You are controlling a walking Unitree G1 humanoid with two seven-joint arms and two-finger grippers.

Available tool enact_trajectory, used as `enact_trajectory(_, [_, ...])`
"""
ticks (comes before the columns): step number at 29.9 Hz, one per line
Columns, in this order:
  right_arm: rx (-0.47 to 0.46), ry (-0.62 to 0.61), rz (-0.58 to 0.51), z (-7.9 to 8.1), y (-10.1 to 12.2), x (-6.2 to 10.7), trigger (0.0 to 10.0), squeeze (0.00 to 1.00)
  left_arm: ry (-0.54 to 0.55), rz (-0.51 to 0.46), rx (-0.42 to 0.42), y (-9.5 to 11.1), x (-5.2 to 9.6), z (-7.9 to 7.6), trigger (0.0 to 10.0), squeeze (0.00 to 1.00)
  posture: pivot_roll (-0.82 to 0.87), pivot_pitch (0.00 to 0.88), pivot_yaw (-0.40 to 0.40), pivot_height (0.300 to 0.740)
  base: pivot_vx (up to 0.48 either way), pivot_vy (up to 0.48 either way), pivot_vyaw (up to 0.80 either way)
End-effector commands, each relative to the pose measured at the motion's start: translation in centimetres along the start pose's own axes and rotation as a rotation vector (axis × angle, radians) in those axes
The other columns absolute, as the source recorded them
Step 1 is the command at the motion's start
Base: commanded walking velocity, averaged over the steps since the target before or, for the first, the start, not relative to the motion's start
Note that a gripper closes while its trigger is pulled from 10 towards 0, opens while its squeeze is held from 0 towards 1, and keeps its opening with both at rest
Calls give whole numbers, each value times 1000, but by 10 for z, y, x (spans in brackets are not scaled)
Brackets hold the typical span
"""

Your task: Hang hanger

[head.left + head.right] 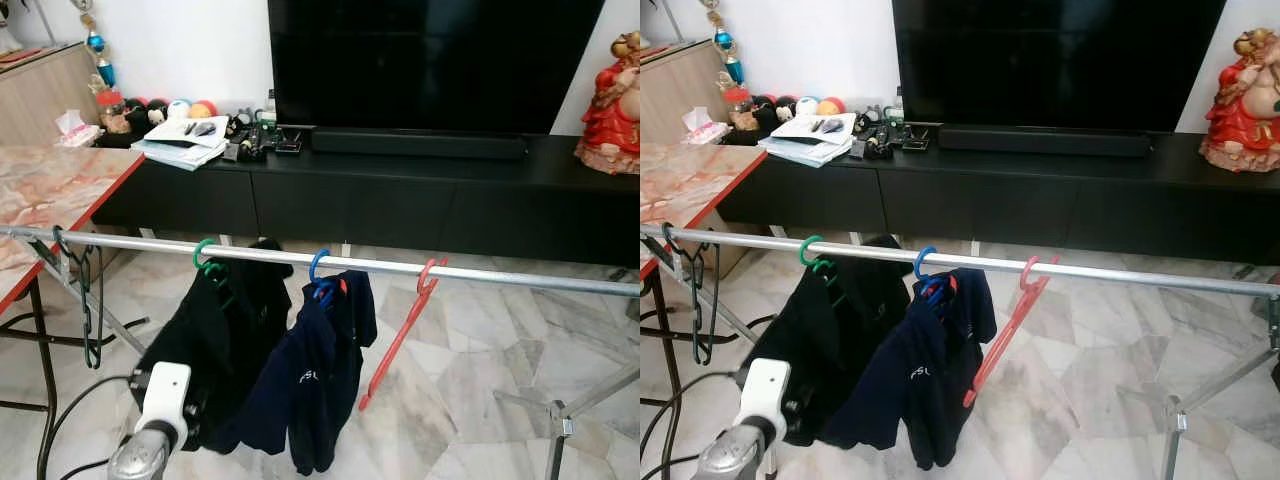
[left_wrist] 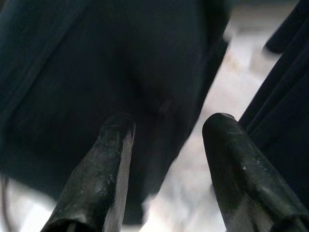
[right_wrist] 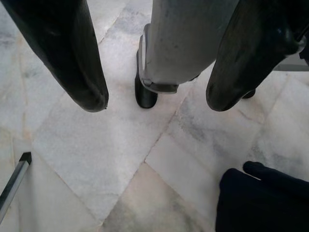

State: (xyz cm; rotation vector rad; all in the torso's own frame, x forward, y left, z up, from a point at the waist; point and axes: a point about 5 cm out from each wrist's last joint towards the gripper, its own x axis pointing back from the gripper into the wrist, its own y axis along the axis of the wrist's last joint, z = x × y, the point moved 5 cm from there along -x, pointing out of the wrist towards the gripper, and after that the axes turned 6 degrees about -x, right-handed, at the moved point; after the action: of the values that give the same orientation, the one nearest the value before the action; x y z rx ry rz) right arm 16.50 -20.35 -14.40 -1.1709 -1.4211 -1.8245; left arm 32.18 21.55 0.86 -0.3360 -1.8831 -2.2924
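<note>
A silver rail (image 1: 480, 272) runs across in front of me. On it hang a green hanger (image 1: 204, 256) with a black garment (image 1: 235, 340), a blue hanger (image 1: 318, 268) with a navy shirt (image 1: 310, 390), and a bare red hanger (image 1: 405, 330) that slants down to the left. Near the rail's left end hangs a bare black hanger (image 1: 88, 300). My left arm (image 1: 160, 415) is low at the left, just before the black garment. The left gripper (image 2: 169, 145) is open and empty, facing the black garment (image 2: 120, 72). My right gripper (image 3: 157, 104) hangs open over the marble floor (image 3: 96, 159).
A black TV console (image 1: 400, 195) with a TV (image 1: 430, 60), papers and a red figurine (image 1: 610, 100) stands behind the rail. A marble-topped table (image 1: 60, 190) is at the left, with cables below. A rack leg (image 1: 560, 425) stands at the right. A grey post (image 3: 183, 48) rises between the right fingers.
</note>
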Motion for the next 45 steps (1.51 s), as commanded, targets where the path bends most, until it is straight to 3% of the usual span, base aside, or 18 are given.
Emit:
enact_trajectory(1, [0, 3, 8, 4, -4, 0, 10000, 0, -7, -70, 16, 15, 1, 1, 10000, 0, 11, 0, 53, 740, 0, 0, 0])
enact_trajectory(7, [7, 19, 12, 17, -7, 0, 10000, 0, -16, -224, 19, 57, 5, -2, 10000, 0, 23, 0, 55, 740, 0, 0, 0])
enact_trajectory(18, [-3, 17, -2, 18, -1, -1, 10000, 0, -82, -267, 15, 79, 1, -18, 10000, 0, 20, 0, 58, 740, 0, 460, 0])
enact_trajectory(25, [-6, 11, -7, 16, 3, -2, 10000, 0, -137, -270, 18, 88, 1, -26, 10000, 0, 25, 0, 53, 740, 0, 400, 0])
enact_trajectory(37, [-2, 11, -17, 15, 9, -2, 10000, 0, -354, -273, 8, 105, 3, -50, 10000, 0, 40, 6, 44, 740, 0, 0, 0])
enact_trajectory(45, [-3, 13, -25, 18, 14, -3, 10000, 0, -427, -177, -109, 100, -18, -61, 10000, 0, 38, 17, 30, 740, 0, 0, 0])
